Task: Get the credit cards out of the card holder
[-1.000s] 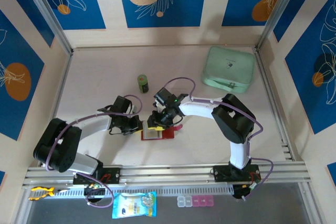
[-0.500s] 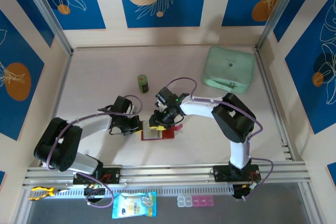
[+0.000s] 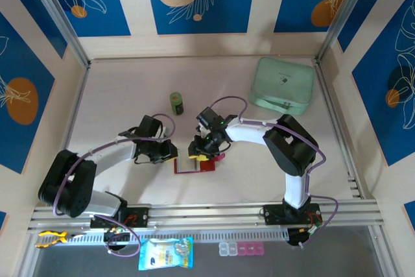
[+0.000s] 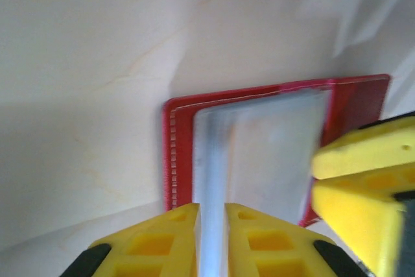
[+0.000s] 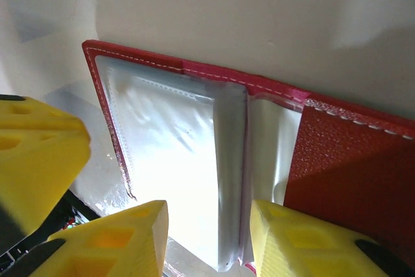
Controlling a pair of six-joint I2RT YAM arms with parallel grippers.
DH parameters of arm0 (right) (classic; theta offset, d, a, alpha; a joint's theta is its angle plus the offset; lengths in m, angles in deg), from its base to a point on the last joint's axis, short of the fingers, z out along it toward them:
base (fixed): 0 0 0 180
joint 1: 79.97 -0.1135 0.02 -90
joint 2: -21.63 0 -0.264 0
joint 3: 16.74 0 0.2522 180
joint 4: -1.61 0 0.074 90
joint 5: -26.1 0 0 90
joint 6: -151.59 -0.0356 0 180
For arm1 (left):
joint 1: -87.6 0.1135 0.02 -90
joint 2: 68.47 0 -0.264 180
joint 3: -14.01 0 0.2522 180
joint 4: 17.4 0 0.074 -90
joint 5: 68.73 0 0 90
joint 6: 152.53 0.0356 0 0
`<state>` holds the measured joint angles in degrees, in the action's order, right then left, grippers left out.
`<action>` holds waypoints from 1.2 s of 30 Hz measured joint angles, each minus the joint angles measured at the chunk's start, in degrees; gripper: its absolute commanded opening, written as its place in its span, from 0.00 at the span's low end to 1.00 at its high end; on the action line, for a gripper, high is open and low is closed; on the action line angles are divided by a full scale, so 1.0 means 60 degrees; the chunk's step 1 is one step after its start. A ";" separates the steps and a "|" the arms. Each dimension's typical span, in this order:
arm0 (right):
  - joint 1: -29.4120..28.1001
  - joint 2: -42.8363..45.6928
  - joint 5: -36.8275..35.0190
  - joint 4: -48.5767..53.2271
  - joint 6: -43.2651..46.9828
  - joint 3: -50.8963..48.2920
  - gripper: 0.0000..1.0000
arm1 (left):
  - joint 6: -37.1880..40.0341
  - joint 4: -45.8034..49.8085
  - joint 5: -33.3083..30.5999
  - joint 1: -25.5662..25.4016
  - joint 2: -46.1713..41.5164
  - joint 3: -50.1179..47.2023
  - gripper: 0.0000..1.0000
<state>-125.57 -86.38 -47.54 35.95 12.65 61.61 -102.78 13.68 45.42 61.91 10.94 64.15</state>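
The card holder (image 3: 206,164) lies open on the table near the front, red cover down and greyish clear sleeves (image 5: 181,141) up. My left gripper (image 3: 170,152) is at its left edge, and in the left wrist view it (image 4: 212,211) is slightly open over a clear sleeve (image 4: 214,160). My right gripper (image 3: 198,150) hovers over the holder's middle. In the right wrist view it (image 5: 207,215) is open, its yellow fingers (image 5: 123,238) either side of the sleeves' spine, beside the red flap (image 5: 350,160). The credit cards are hidden; glare whitens the sleeves.
A small green can (image 3: 176,102) stands behind the grippers. A mint-green zip pouch (image 3: 283,84) lies at the back right. On the front ledge are a blue packet (image 3: 166,253) and a small pill box (image 3: 241,248). Metal frame rails edge the table.
The left gripper has risen slightly, and the right one has shifted a little rightward. The holder's sleeve side still lies flat on the table.
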 measured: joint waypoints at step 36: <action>-0.0102 -0.0273 0.0637 0.0076 0.0149 0.0255 0.27 | -0.0015 -0.0168 -0.0321 -0.0433 0.0616 0.0000 0.06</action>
<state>-126.19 -88.02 -43.71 36.41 13.54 63.14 -102.87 12.68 43.49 59.30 14.64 64.15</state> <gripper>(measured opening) 0.265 0.065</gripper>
